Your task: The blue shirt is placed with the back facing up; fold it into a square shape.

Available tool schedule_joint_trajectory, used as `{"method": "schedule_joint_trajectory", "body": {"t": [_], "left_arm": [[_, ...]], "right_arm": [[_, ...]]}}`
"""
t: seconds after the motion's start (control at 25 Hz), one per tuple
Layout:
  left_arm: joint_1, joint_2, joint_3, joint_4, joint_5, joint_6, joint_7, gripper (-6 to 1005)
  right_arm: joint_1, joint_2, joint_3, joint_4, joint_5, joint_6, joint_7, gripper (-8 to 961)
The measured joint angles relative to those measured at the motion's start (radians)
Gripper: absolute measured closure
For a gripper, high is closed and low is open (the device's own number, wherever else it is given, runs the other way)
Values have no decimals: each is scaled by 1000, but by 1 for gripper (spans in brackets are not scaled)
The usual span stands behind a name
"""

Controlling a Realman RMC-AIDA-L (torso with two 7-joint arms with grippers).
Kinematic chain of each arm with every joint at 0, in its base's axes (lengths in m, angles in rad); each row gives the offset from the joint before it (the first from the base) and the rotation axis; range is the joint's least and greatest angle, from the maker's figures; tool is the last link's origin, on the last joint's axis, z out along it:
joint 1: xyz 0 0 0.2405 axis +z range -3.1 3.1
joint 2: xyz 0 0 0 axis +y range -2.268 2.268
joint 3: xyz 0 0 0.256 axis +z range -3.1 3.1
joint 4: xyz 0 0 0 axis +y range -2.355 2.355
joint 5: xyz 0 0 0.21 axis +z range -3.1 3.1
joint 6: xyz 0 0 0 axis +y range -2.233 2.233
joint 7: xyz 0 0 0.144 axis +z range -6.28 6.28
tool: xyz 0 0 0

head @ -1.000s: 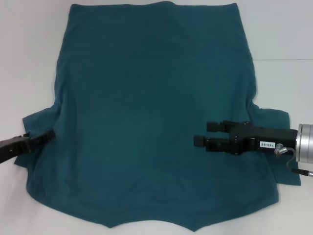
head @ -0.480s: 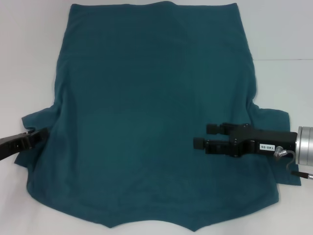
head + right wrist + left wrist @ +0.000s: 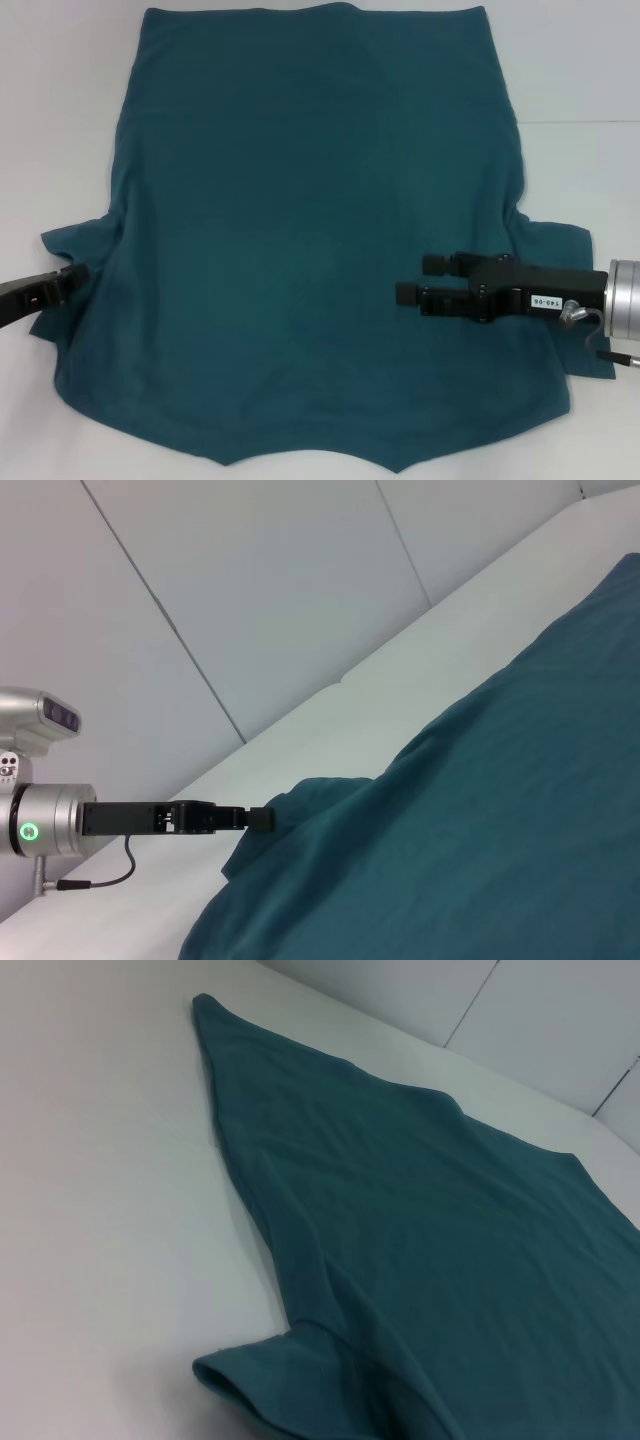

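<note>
Right end effector [image 3: 416,278] above blue shirt [image 3: 300,220].

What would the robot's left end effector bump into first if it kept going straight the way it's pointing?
The left end effector points toward the blue shirt, at the edge of its left sleeve. Going straight on, it would probably meet that sleeve fabric first, though how high it sits above the cloth is unclear.

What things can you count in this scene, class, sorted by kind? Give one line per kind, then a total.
Large dark teal-blue short-sleeved shirt: 1
Black robot hands: 2 (left hand at the shirt's sleeve edge, right hand above the shirt)
White table: 1
Total: 4
</note>
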Motion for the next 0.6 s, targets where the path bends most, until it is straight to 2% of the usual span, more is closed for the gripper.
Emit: {"method": "schedule_joint_trajectory", "body": {"t": [0.16, 0.6], "left_arm": [[-2, 1, 0, 1, 0, -7, 4, 994], [-46, 22, -2, 19, 17, -103, 1, 994]], "right_arm": [[0, 1, 0, 1, 0, 0, 0, 73], [9, 2, 0, 13, 1, 26, 6, 73]]}}
